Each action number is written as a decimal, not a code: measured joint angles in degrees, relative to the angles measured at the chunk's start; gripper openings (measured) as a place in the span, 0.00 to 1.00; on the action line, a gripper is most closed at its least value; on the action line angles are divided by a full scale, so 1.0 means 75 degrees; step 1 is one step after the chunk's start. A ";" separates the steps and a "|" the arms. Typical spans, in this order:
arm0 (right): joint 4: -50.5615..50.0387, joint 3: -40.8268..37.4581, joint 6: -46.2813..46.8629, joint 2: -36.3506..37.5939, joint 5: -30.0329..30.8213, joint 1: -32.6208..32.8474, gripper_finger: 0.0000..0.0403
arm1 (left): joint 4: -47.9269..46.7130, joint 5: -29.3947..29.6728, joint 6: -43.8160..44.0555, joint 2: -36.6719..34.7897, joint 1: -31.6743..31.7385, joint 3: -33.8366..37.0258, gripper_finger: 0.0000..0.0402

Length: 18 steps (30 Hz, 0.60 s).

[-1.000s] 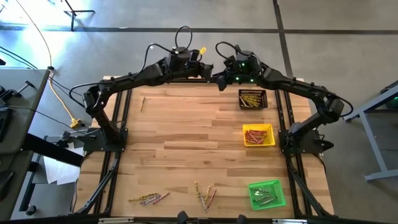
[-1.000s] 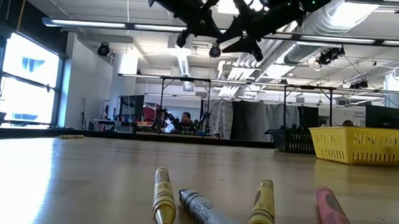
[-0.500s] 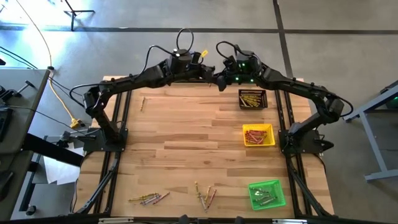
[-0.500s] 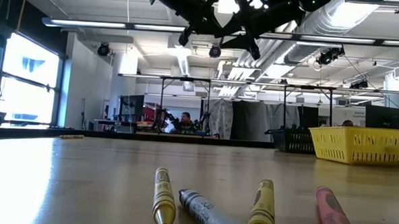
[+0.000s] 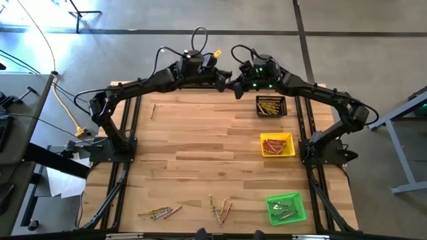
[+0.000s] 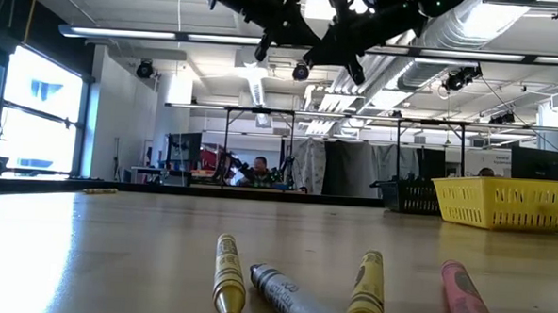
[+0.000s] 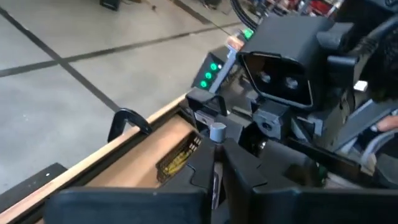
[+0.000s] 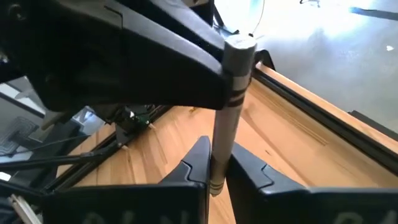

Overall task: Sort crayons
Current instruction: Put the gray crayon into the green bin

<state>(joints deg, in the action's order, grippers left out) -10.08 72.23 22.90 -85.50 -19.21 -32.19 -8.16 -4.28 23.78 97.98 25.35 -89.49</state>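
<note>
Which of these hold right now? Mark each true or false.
1. The left claw and right claw meet above the far edge of the table. True.
2. A grey crayon stands between the right claw's fingers. True.
3. The yellow tray holds green crayons. False: red ones.
4. The green tray is empty. False: it holds greyish crayons.
5. Loose crayons lie near the table's near edge. True.
</note>
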 joint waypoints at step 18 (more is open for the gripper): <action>-0.6691 0.0012 -0.2524 0.1550 -0.0075 -0.0961 0.03 | -0.3028 0.0074 -0.0310 0.0019 0.0351 0.0011 0.18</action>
<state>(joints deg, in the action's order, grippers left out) -60.26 72.31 3.98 -73.87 -19.77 -39.40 -30.87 -3.73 21.45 98.13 27.99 -89.41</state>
